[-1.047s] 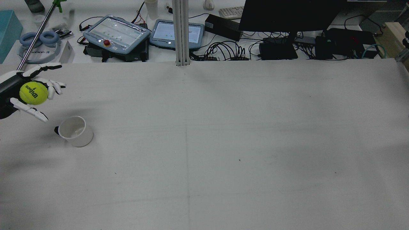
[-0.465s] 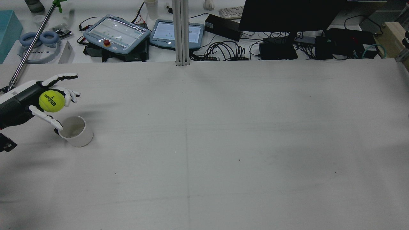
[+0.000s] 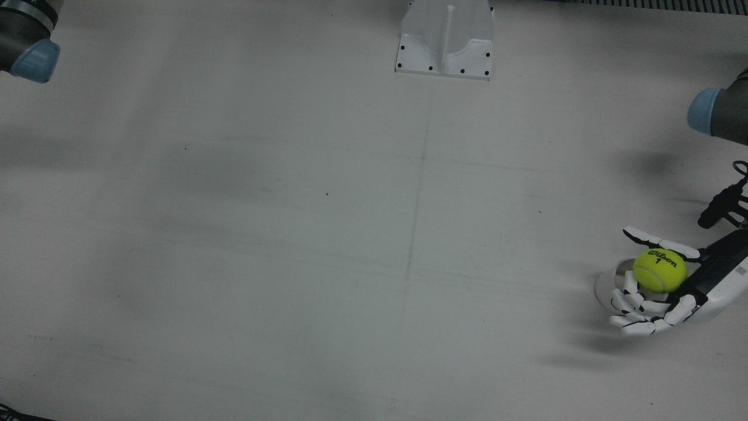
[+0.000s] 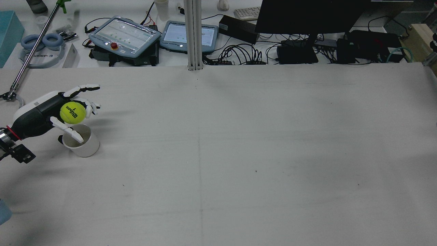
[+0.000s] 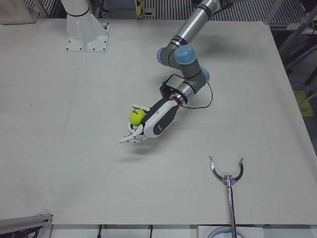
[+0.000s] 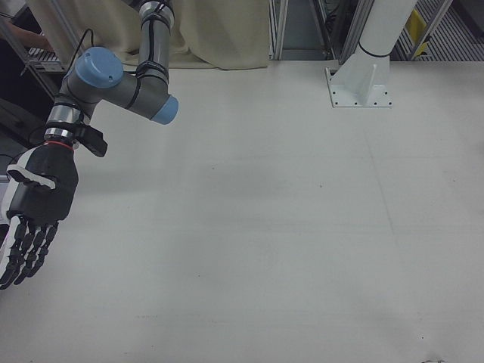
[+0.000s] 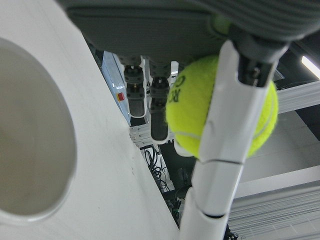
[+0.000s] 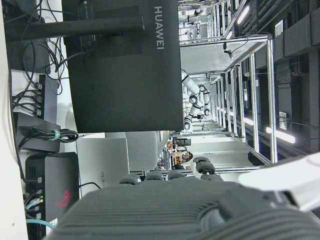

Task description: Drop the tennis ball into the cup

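Observation:
My left hand [image 4: 44, 114] is shut on a yellow Wilson tennis ball [image 4: 72, 113] and holds it in the air just above the rear-left rim of a white cup [image 4: 83, 145]. The cup stands upright on the table. In the front view the ball [image 3: 660, 271] sits over the cup's rim [image 3: 605, 283], with the hand [image 3: 672, 301] around it. The left-front view shows hand [image 5: 154, 124] and ball [image 5: 136, 116]; the cup is hidden there. The left hand view shows ball [image 7: 220, 110] and cup mouth [image 7: 30, 135]. My right hand [image 6: 34, 200] hangs open and empty off the table's side.
A metal grabber tool [image 5: 227, 178] lies near the operators' edge of the table, also seen in the rear view [image 4: 12, 89]. Tablets [image 4: 124, 34], a monitor [image 4: 307, 15] and cables lie beyond the table's far edge. A pedestal [image 3: 445, 38] stands at the middle of one table edge.
My left hand has carried the ball rightward and down from the table's left edge to just above the cup's rim. The cup has not moved.

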Controlling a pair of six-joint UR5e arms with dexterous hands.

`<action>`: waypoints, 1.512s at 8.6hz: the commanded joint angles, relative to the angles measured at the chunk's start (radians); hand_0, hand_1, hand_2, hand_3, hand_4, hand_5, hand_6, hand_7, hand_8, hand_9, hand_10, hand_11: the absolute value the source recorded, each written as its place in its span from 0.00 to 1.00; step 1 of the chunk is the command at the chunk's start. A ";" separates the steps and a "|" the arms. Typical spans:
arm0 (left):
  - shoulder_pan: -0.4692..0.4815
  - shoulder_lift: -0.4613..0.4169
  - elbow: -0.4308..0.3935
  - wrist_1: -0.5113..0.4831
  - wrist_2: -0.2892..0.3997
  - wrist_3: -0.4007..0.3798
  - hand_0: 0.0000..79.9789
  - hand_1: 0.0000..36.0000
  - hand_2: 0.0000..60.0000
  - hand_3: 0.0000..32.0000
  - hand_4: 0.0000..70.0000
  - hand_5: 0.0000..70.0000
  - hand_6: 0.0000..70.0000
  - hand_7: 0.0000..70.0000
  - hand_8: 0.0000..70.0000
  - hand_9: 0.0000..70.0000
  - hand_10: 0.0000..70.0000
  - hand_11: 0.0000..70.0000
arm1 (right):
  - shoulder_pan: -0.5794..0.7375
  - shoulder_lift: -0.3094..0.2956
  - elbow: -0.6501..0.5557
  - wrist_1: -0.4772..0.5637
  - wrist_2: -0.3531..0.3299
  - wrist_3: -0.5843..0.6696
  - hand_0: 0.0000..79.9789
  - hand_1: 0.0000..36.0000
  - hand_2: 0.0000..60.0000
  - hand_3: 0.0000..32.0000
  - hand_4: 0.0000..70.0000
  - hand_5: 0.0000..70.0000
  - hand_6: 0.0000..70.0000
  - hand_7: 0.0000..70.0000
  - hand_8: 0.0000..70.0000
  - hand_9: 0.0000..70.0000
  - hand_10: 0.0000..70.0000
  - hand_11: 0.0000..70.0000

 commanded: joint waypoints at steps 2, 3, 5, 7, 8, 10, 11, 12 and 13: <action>-0.001 0.006 0.058 -0.051 0.000 0.001 0.98 0.77 0.00 0.00 0.04 0.27 0.78 0.94 0.45 0.62 0.22 0.36 | 0.000 0.001 0.000 0.000 0.000 0.000 0.00 0.00 0.00 0.00 0.00 0.00 0.00 0.00 0.00 0.00 0.00 0.00; -0.001 0.008 0.054 -0.051 0.001 0.003 0.99 0.78 0.00 0.00 0.04 0.27 0.75 0.94 0.44 0.61 0.21 0.36 | 0.000 0.001 0.000 0.000 0.000 0.000 0.00 0.00 0.00 0.00 0.00 0.00 0.00 0.00 0.00 0.00 0.00 0.00; 0.001 0.008 0.052 -0.053 0.001 0.004 1.00 0.79 0.00 0.00 0.04 0.26 0.71 0.91 0.43 0.60 0.21 0.35 | 0.000 0.001 0.000 0.000 0.000 0.000 0.00 0.00 0.00 0.00 0.00 0.00 0.00 0.00 0.00 0.00 0.00 0.00; 0.001 0.009 0.055 -0.073 0.001 0.004 0.83 0.73 0.00 0.00 0.03 0.21 0.48 0.48 0.25 0.34 0.16 0.28 | 0.000 -0.001 0.000 0.000 0.000 0.000 0.00 0.00 0.00 0.00 0.00 0.00 0.00 0.00 0.00 0.00 0.00 0.00; -0.001 0.009 0.054 -0.079 0.001 0.004 0.79 0.72 0.01 0.00 0.03 0.20 0.43 0.42 0.22 0.29 0.15 0.26 | 0.000 0.001 0.000 0.000 0.000 0.000 0.00 0.00 0.00 0.00 0.00 0.00 0.00 0.00 0.00 0.00 0.00 0.00; -0.002 0.011 0.049 -0.082 0.001 0.003 0.78 0.73 0.02 0.00 0.03 0.17 0.30 0.37 0.17 0.25 0.15 0.25 | 0.000 0.001 0.000 0.000 0.000 0.000 0.00 0.00 0.00 0.00 0.00 0.00 0.00 0.00 0.00 0.00 0.00 0.00; -0.007 0.011 0.044 -0.082 0.001 -0.011 0.78 0.74 0.01 0.00 0.04 0.15 0.21 0.38 0.14 0.23 0.14 0.24 | 0.000 -0.001 0.000 0.000 0.000 0.000 0.00 0.00 0.00 0.00 0.00 0.00 0.00 0.00 0.00 0.00 0.00 0.00; -0.019 0.030 -0.013 -0.058 0.005 -0.057 0.78 0.74 0.05 0.00 0.05 0.18 0.37 0.34 0.16 0.21 0.12 0.22 | 0.000 -0.001 0.000 0.000 0.000 0.000 0.00 0.00 0.00 0.00 0.00 0.00 0.00 0.00 0.00 0.00 0.00 0.00; -0.086 0.067 -0.099 0.024 0.005 -0.112 0.79 0.73 0.07 0.00 0.06 0.20 0.45 0.29 0.16 0.18 0.11 0.20 | 0.000 0.001 0.000 0.000 0.000 0.000 0.00 0.00 0.00 0.00 0.00 0.00 0.00 0.00 0.00 0.00 0.00 0.00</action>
